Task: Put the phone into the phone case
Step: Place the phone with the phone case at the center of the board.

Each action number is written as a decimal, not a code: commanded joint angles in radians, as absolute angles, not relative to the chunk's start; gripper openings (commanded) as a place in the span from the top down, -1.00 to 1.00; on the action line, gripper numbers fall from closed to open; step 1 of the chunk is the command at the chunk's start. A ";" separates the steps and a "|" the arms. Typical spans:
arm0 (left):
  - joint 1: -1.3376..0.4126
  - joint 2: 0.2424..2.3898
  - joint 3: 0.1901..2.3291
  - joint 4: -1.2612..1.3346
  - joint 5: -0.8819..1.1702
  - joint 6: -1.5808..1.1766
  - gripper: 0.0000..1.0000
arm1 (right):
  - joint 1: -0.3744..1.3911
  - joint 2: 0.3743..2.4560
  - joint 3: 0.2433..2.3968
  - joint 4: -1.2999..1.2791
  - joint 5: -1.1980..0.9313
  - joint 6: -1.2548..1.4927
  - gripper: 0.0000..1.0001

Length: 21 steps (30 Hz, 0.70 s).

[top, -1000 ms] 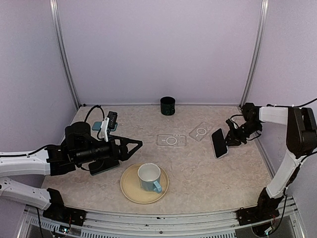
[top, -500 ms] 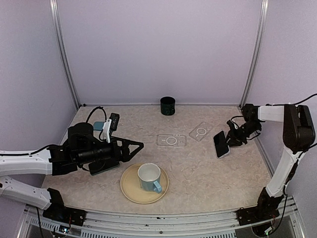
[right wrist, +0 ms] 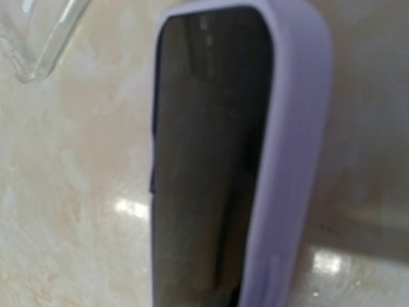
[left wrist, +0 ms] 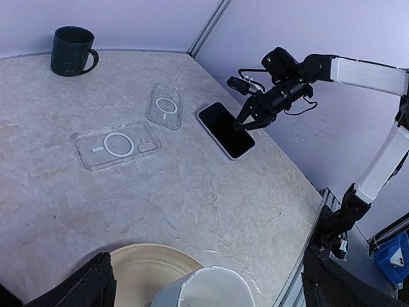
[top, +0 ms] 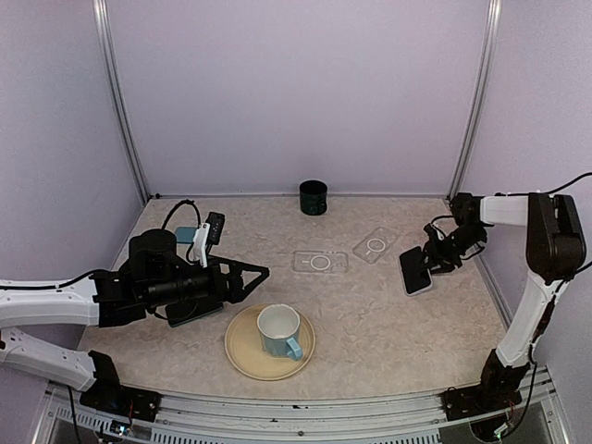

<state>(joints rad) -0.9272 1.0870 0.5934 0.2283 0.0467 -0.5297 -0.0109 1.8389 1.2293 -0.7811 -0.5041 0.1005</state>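
The phone (top: 414, 271), dark-screened with a lilac rim, lies on the table at the right; it also shows in the left wrist view (left wrist: 226, 130) and fills the right wrist view (right wrist: 211, 160). My right gripper (top: 430, 262) (left wrist: 248, 124) is at the phone's right long side with its fingers parted, apart from the phone. Two clear phone cases lie left of it, one nearer (top: 374, 244) (left wrist: 165, 106) and one at mid-table (top: 320, 262) (left wrist: 116, 145). My left gripper (top: 252, 283) stands wide open and empty above the plate's left side.
A beige plate (top: 242, 356) (left wrist: 137, 265) carries a white cup (top: 278, 330) (left wrist: 204, 291) with a blue handle. A dark green mug (top: 314, 197) (left wrist: 72, 50) stands at the back wall. A teal item (top: 182, 234) and a dark flat item (top: 192, 311) lie by the left arm.
The phone went from standing on edge in the right gripper to lying on the table, and the right jaws have parted. The left arm barely shifted.
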 commanded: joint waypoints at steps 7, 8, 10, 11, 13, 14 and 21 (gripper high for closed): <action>-0.932 1.091 0.595 0.231 0.037 -0.517 -0.98 | -0.020 1.879 1.261 -0.744 -0.470 0.122 0.20; -0.932 1.091 0.595 0.232 0.037 -0.517 -0.98 | -0.020 1.881 1.261 -0.739 -0.470 0.125 0.19; -0.932 1.092 0.594 0.230 0.038 -0.518 -0.98 | -0.021 1.886 1.260 -0.730 -0.465 0.129 0.19; -0.932 1.092 0.594 0.230 0.038 -0.518 -0.98 | -0.021 1.888 1.262 -0.728 -0.466 0.130 0.18; -0.931 1.091 0.594 0.227 0.038 -0.518 -0.98 | -0.020 1.893 1.263 -0.721 -0.465 0.132 0.17; -0.932 1.089 0.594 0.227 0.036 -0.518 -0.98 | -0.020 1.893 1.262 -0.717 -0.466 0.131 0.17; -0.932 1.086 0.592 0.216 0.024 -0.522 -0.98 | -0.021 1.898 1.284 -0.704 -0.469 0.143 0.09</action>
<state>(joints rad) -0.9272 1.0870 0.5934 0.2276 0.0433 -0.5297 -0.0120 1.8889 1.2415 -0.7494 -0.4583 0.1291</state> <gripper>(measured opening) 0.989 0.442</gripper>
